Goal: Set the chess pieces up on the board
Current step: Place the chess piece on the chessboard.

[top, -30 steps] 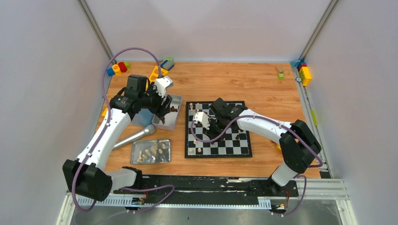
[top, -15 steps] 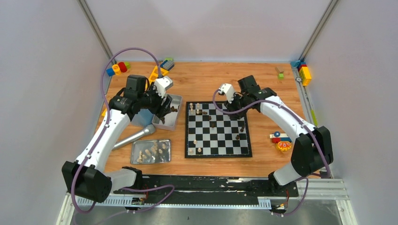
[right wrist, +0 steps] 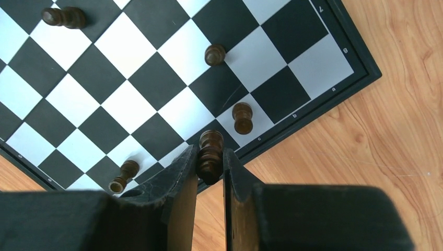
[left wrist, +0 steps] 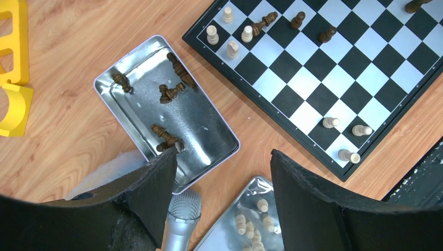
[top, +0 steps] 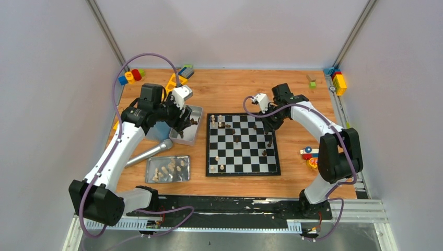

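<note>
Right gripper (right wrist: 209, 155), clamped on one dark piece (right wrist: 210, 142) above the board's (right wrist: 318, 63) edge row: lowering it may topple the neighbouring piece (right wrist: 242, 117) just beside; left gripper (left wrist: 222, 159), spread empty over the tray (left wrist: 203, 125).

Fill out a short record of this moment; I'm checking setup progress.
left gripper: open, over the tray of dark pieces
right gripper: shut on a dark piece near the board's edge
board: few chess pieces on it, some toppled
second tray: holds pale pieces
</note>
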